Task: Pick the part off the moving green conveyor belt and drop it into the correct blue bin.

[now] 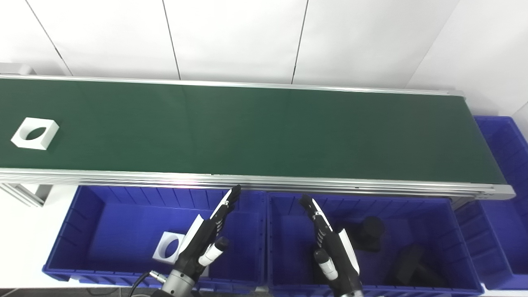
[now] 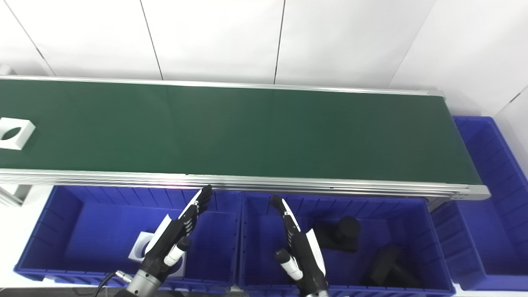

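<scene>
Two robot hands, black with white plates, come up from the bottom edge of the frame, and both hold nothing. The left hand is over the blue plastic bin at lower left, its fingers stretched straight and a little apart, pointing up toward the near rail of the belt, with the thumb standing out to the side. The right hand is over the blue plastic bin at lower centre in the same flat, extended pose. A white square part with a round hole lies flat on the long dark green conveyor belt at the far left of the frame, well apart from both hands. Inside the lower left bin lies a second white square piece with a round hole, partly hidden behind the left hand. In the lower centre bin are two black parts: a black cylinder-shaped piece and a black blocky piece nearer to the lower right. A third blue plastic bin stands at the right edge, past the end of the belt.
</scene>
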Controlling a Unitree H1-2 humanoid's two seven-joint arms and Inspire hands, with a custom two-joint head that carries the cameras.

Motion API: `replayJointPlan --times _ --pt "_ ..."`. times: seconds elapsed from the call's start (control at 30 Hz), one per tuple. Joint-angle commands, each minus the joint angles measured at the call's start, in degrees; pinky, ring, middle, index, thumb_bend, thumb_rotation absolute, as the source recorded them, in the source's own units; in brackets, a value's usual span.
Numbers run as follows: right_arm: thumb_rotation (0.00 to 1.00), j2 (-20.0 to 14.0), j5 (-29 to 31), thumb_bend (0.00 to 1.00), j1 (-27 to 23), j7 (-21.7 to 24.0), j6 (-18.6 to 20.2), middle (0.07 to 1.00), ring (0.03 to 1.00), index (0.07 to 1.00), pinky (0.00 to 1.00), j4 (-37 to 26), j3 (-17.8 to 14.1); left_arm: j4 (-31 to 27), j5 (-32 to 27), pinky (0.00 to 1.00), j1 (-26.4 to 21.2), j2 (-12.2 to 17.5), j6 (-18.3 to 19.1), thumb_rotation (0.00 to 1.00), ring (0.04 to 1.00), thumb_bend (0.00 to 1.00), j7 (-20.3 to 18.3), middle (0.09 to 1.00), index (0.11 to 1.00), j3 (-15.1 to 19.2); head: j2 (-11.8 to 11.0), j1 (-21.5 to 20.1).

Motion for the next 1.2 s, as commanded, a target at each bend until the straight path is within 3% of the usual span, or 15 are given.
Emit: replayJointPlan --times 0.0,0.53,1.17 --pt "1.0 0.3 0.2 0.95 -0.3 0.5 -2.8 0.94 0.978 0.986 1.0 -0.9 0.2 -1.0 -0.2 1.0 -0.7 -0.3 -1.7 1.0 1.0 0.8 0.6 1.0 0.988 -0.3 -0.1 0.0" --pt "1.0 0.2 0.3 0.95 -0.8 0.9 -3.0 0.933 0.963 1.0 0.99 -0.1 0.7 -0.6 -0.4 1.0 -0.8 -0.1 -1.7 1.0 1.0 0.81 0.2 1.0 0.991 -0.3 -0.2 0.0" --pt "1.0 -0.4 -1.2 0.94 -1.1 0.6 -3.0 0.998 0.996 1.0 1.0 -0.1 0.9 -0.2 -0.3 1.0 -1.0 -0.3 -1.7 1.0 1.0 0.83 0.4 1.0 0.985 -0.2 -0.3 0.0"
